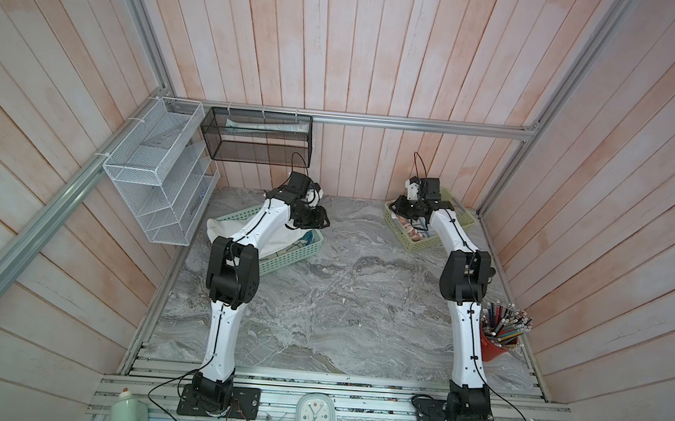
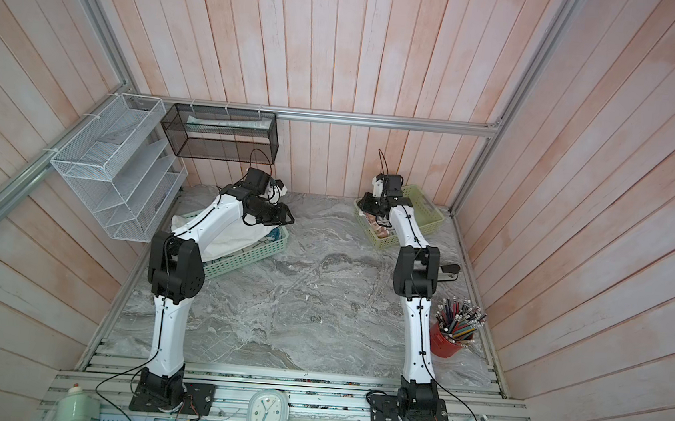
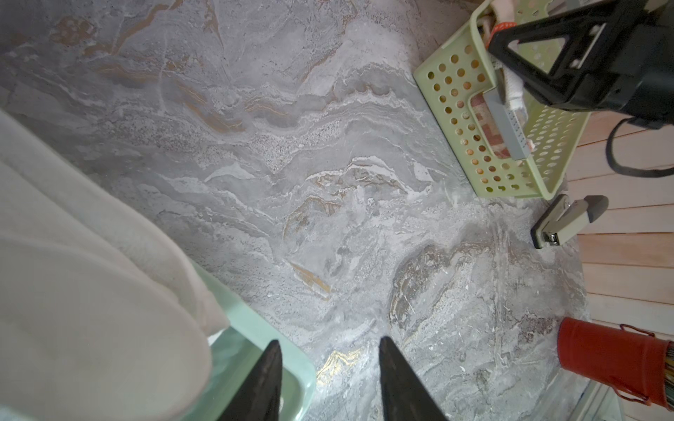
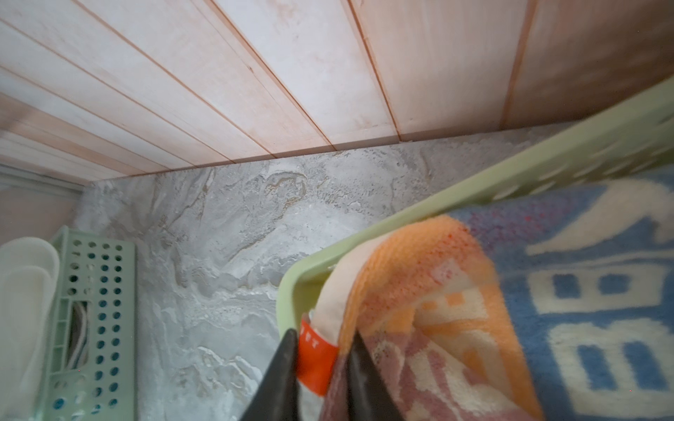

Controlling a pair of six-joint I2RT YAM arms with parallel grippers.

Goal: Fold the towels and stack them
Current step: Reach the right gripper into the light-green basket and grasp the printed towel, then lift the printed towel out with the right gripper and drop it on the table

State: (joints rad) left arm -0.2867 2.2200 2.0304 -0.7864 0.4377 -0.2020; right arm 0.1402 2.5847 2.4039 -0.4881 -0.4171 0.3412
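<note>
**Right gripper pinches the striped towel at the yellow-green basket's corner**

The yellow-green basket [image 1: 465, 222] stands at the back of the marble table [image 1: 340, 303], on the right arm's side. The striped towel [image 4: 474, 310] lies inside it, with blue, orange and brown bands and pale block letters. One folded corner is draped over the basket's rim.

The right gripper [image 4: 322, 333] reaches down at that corner. Its jaws stand narrow, closed onto the towel's cream hem and the orange tag [image 4: 315, 359] sewn to it. In both top views its wrist hangs over the end of the basket that faces the middle of the table.

The mint basket [image 1: 294, 257] sits well apart from the yellow-green basket, across the table on the left arm's side. The white towel [image 3: 91, 273] lies heaped in it, unfolded, and spills over the wall farthest from the yellow-green basket.

The left gripper [image 3: 328, 340] hovers at the mint basket's corner nearest the yellow-green basket. Its jaws stand moderately apart with only bare marble between them, holding nothing.

A grey stapler [image 3: 569, 218] lies near the yellow-green basket, on its side towards the arm bases. A red cup of pencils [image 1: 495, 346] stands farther from the basket the same way.
</note>
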